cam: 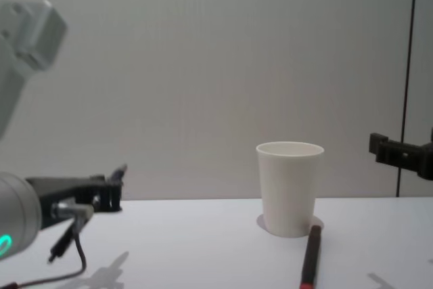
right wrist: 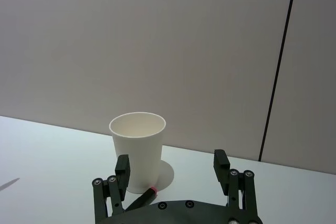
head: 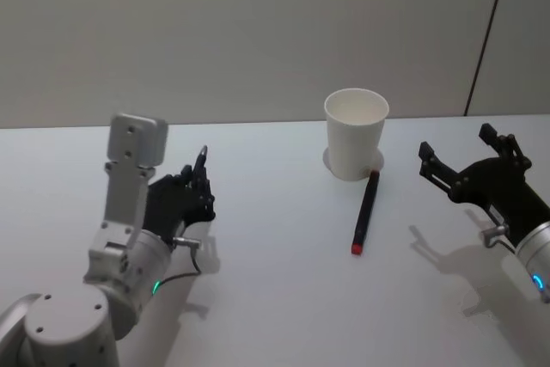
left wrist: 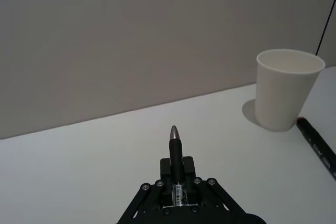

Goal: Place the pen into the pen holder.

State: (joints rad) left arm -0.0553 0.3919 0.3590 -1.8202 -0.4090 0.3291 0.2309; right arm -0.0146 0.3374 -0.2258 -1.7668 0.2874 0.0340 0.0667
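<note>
Could clip the rim and topple the white paper cup (head: 356, 135) with the dark silver-tipped pen (left wrist: 174, 140) pinched in the left gripper (left wrist: 177, 165), right gripper (right wrist: 171, 160) gaping empty.

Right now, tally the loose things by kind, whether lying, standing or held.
Pens: 2, the table pen and the held pen in the left gripper
Cup: 1
Total: 3
</note>
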